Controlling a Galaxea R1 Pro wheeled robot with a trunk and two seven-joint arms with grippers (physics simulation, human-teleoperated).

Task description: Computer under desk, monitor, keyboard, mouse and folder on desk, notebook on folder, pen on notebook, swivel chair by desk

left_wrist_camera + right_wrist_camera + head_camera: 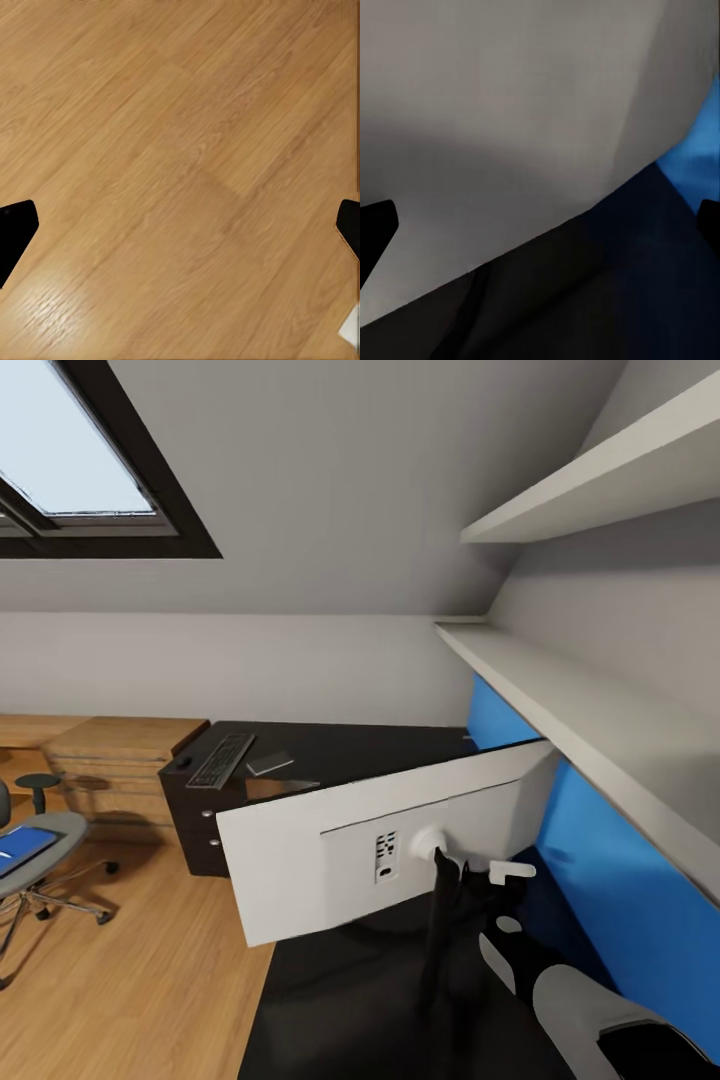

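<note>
The right gripper (pixel 512 872) sits just behind the monitor (pixel 330 840), at the neck of the curved black stand (pixel 440 920); in the right wrist view its two dark fingertips (pixel 375 232) show at the far edges, spread wide, with the monitor's white back between them, so the hand looks spread and pinching nothing, though whether a finger touches the stand I cannot tell. The monitor stands on the desk (pixel 340 1000), tilted, white back toward the robot and screen turned away. The step in hand seems to be setting the monitor square on the desktop; to do it well, the gripper should take hold low on the stand rather than push the panel, and turn it slowly so the base stays flat and does not slide toward the desk edge. The left gripper (pixel 180 240) hangs over bare wood floor (pixel 180 112), fingertips wide apart and holding nothing. Beyond the monitor from the right gripper, well apart on the far end of the desk, lie the keyboard (pixel 221 759) and, just beside it, a thin dark notebook (pixel 269 763). Farther off, across the floor, the swivel chair (pixel 45 850) carries the blue folder (pixel 20 847) on its seat.
</note>
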